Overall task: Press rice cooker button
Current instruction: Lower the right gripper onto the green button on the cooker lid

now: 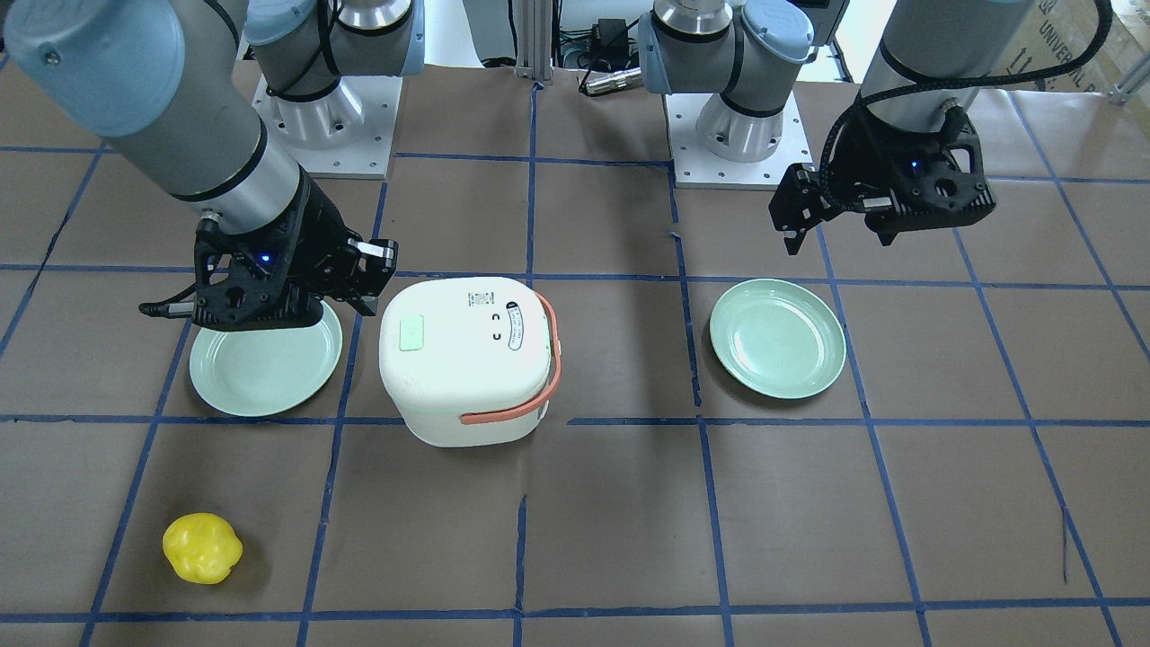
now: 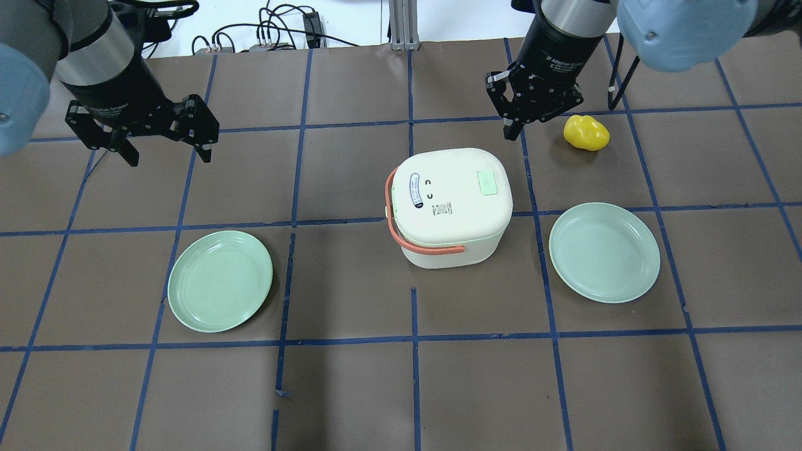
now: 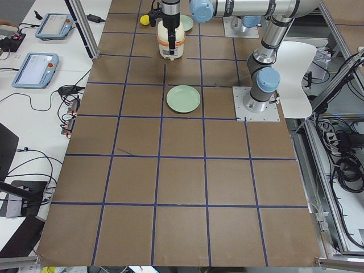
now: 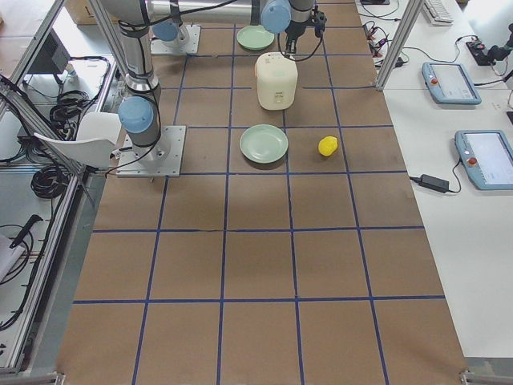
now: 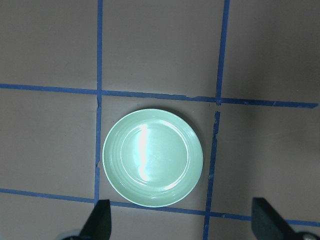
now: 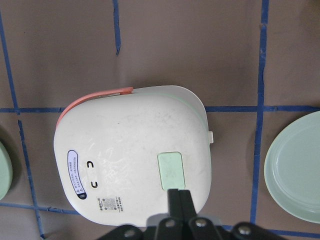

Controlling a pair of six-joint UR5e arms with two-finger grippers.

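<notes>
The white rice cooker with a salmon handle stands mid-table, also in the front view. Its pale mint button sits near the lid edge on my right arm's side; it also shows in the front view and the right wrist view. My right gripper is shut and empty, hovering above the table just beyond the cooker's button side; in the right wrist view its closed fingertips point right beside the button. My left gripper is open and empty, high over the table's left part.
A green plate lies below my left gripper and shows in the left wrist view. A second green plate lies right of the cooker. A yellow toy pepper lies close to my right gripper.
</notes>
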